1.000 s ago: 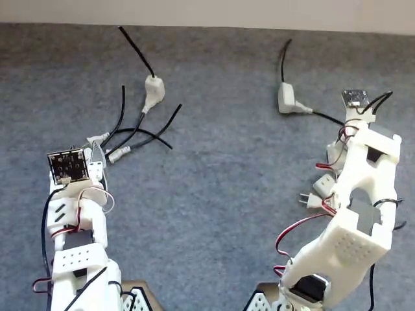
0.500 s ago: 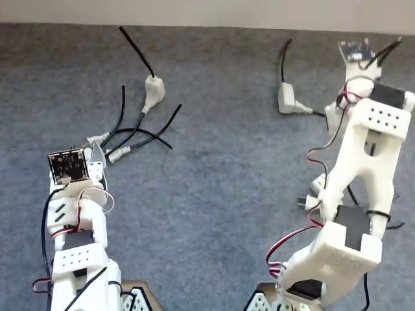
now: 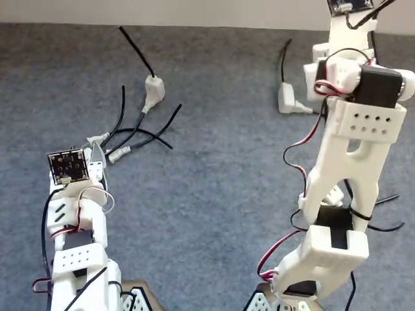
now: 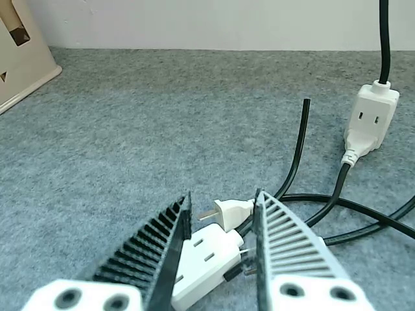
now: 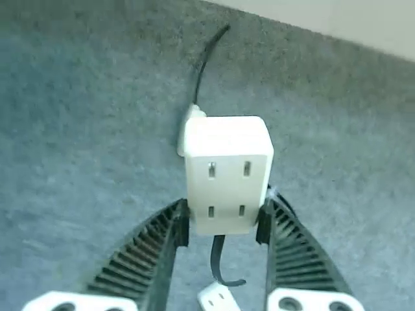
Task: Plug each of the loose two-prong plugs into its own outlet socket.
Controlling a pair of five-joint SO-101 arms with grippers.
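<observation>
Right gripper (image 5: 224, 220): spread, gripping outlet socket (image 5: 225, 175), mid-frame.
Left gripper (image 4: 220, 206): spread over plug (image 4: 235, 210), lower centre.
Step tip: probably best to keep jaws on socket, then carry it.

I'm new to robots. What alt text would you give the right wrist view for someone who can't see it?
A white outlet block with two pairs of slots showing sits between the arm's two ribbed black jaws, which flank its near end, over grey carpet. A thin black cord runs from another white block on the carpet behind it.
</observation>
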